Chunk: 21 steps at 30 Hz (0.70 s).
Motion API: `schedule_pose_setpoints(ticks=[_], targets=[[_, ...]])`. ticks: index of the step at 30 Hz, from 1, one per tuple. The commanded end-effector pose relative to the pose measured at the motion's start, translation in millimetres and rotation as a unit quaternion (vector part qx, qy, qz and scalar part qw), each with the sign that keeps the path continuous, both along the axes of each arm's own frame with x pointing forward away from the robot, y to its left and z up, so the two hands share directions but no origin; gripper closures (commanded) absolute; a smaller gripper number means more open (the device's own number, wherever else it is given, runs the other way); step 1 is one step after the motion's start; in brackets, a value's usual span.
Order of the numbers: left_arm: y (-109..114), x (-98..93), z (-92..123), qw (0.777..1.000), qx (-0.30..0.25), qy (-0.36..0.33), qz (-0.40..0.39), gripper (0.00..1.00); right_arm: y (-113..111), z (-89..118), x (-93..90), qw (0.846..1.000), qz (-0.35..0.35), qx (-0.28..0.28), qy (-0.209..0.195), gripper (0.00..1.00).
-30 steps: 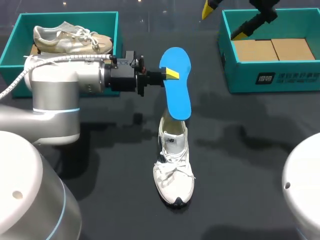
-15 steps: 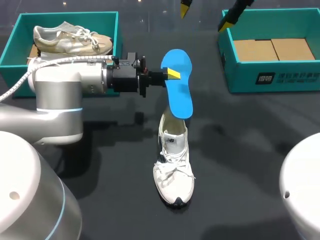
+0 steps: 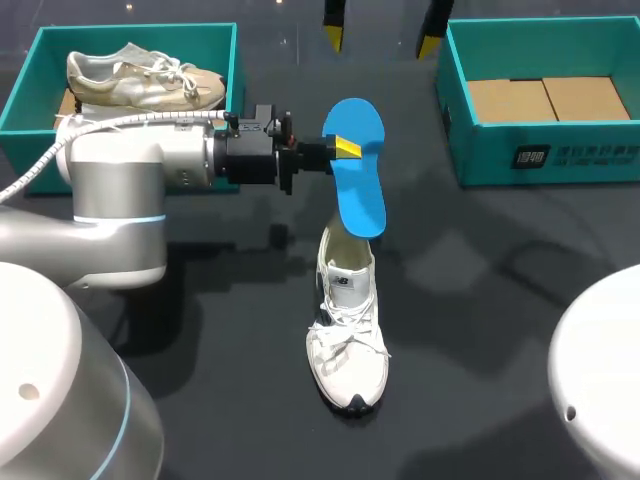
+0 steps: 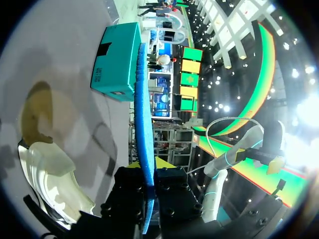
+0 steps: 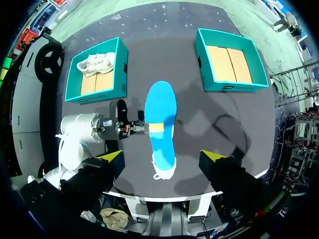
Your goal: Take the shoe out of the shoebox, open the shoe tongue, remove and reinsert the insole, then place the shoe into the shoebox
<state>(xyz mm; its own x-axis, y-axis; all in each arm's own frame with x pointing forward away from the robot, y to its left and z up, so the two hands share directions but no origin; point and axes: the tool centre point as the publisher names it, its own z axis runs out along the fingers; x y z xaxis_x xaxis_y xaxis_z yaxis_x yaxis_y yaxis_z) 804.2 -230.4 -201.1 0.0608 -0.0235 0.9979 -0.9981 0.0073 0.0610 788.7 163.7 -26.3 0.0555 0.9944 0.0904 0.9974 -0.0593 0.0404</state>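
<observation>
Gripping blue insole (image 3: 357, 165) mid-length in left gripper (image 3: 345, 149), clenched on both faces, above table (image 3: 480, 300). Long axis far-to-near, wide toe end far, narrow end just over collar of white shoe (image 3: 347, 320). Below, shoe upright on table, toe toward robot, well apart from shoebox (image 3: 540, 155). Right gripper (image 3: 381, 30) released, at far side

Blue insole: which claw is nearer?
Left. The left claw is shut on the blue insole, above the white shoe; the right claw hangs open, well clear beyond it.
</observation>
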Motion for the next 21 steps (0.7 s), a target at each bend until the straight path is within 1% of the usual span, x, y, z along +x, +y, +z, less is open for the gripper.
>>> schedule_pose_setpoints(ticks=[1, 7, 13, 17, 21], targets=[[-0.5, -0.2, -0.6, 1.000, 0.000, 0.000, 0.000, 1.00, 8.3, -0.8, 0.2, 0.997, -0.004, -0.074, 0.002, 0.00], [-0.5, -0.2, -0.6, 1.000, 0.000, 0.000, 0.000, 1.00, 12.8, -3.6, -0.1, 0.998, 0.000, -0.058, 0.000, 0.00], [-0.5, -0.2, -0.6, 1.000, 0.000, 0.000, 0.000, 1.00, 12.5, -3.2, -1.0, 0.999, -0.005, -0.043, -0.007, 0.00], [-0.5, -0.2, -0.6, 1.000, 0.000, 0.000, 0.000, 1.00, 8.5, -3.6, -1.2, 1.000, -0.020, -0.015, -0.003, 0.00], [-0.5, -0.2, -0.6, 1.000, 0.000, 0.000, 0.000, 1.00, 2.1, -6.3, 1.6, 0.999, -0.024, 0.033, 0.005, 0.00]])
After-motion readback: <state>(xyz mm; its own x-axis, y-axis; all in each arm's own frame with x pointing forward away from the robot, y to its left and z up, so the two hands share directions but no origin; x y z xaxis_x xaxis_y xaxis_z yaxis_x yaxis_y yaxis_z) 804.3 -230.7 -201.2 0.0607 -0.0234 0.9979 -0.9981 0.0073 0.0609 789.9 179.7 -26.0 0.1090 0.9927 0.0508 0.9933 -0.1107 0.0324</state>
